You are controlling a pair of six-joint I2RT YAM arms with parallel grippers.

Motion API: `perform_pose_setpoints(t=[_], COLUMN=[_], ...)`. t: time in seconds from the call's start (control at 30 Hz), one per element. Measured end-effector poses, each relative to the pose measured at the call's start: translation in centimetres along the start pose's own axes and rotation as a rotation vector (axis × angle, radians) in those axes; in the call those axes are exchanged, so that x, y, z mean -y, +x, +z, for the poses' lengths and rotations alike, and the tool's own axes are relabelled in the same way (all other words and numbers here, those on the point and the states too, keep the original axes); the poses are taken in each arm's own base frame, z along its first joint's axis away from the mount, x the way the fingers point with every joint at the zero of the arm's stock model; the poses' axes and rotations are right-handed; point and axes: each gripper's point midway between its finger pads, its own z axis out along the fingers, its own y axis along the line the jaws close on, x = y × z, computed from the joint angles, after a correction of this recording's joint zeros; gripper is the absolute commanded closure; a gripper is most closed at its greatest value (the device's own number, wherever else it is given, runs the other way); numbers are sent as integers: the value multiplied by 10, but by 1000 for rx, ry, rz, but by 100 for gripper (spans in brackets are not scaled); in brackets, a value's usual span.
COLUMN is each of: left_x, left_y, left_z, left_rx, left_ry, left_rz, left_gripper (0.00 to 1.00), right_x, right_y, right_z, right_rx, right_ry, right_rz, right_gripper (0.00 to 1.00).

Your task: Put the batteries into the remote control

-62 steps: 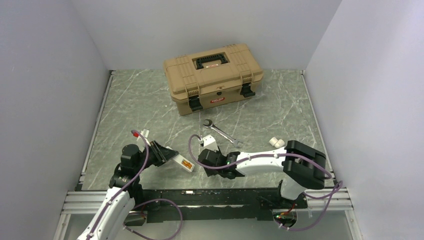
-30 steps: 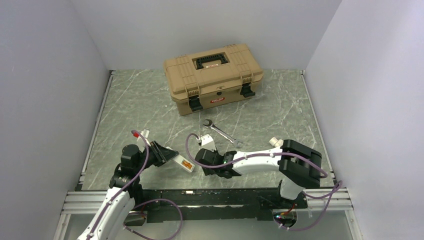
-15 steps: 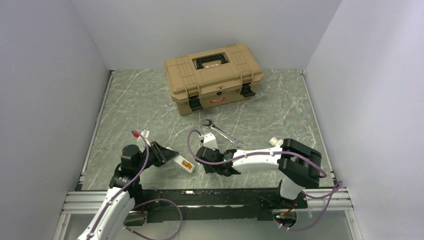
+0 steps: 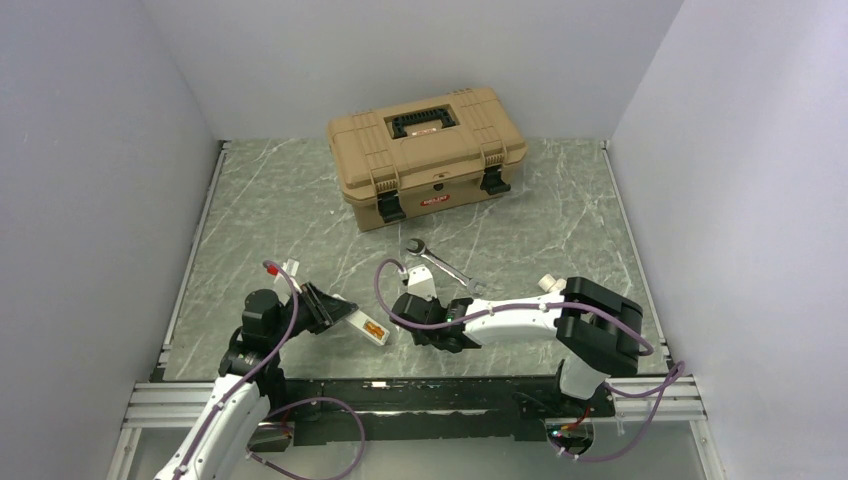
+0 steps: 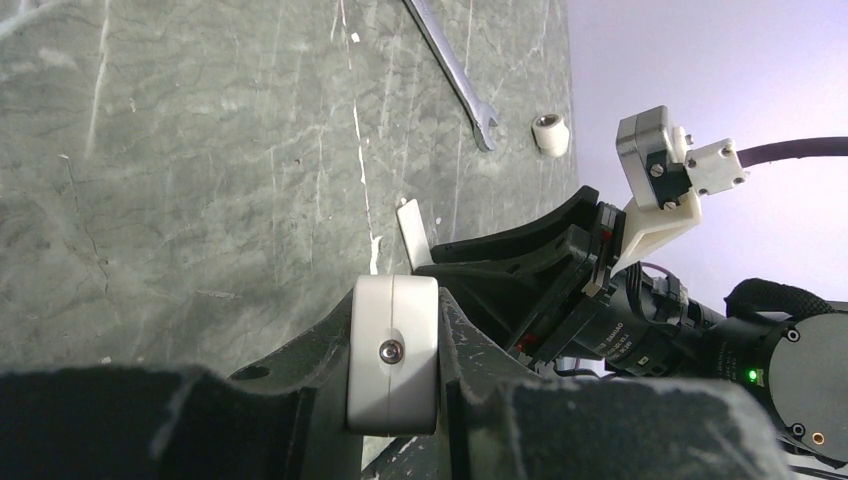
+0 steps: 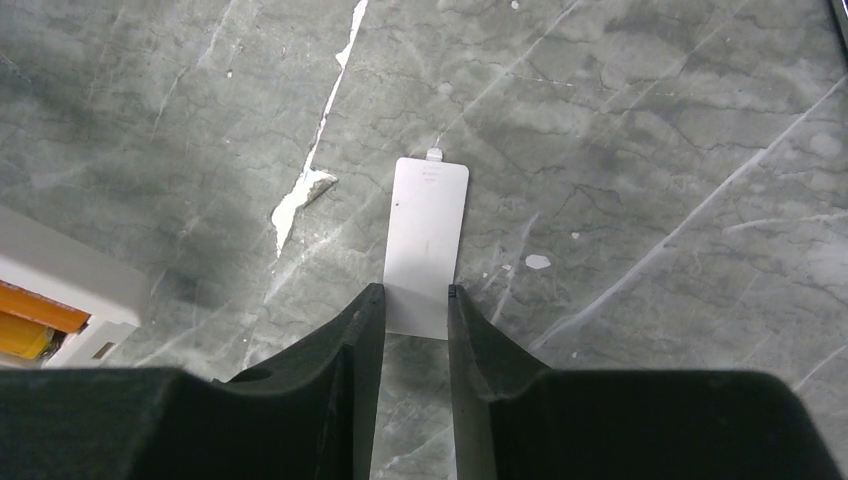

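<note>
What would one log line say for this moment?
left fingers: gripping remote control | right fingers: astride white cover flat on table | wrench, toolbox: untouched

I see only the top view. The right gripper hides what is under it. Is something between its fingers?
Observer: Yes. The right wrist view shows a flat white cover lying on the table, its near end between the fingers of the right gripper.
Operator: Is it gripped already?
Observer: I cannot tell; the fingers stand at its two long edges.
Operator: Does the left gripper hold the remote?
Observer: Yes. In the left wrist view it is shut on the remote's white end.
</note>
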Motion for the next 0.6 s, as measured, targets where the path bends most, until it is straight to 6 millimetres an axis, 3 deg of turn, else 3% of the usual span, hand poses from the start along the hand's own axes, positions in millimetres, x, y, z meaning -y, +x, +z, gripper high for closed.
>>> perform_pose_setpoints(t=[0.23,0.43,0.6], left_x=[-3,-13,-10], left_y=[0,5,2], left_z=[3,8,11], left_rx=[1,-15,-9], left_ry=[2,-15,3], left_rz=[-11,-53,-57], left_gripper=[98,98,97], right_x=[2,16,27], right_y=[0,6,11], right_z=[-1,-8,-15], right_rx=[6,6,-1], right_ry=[7,28,50], right_rz=[8,8,-2], right_gripper=[78,81,81])
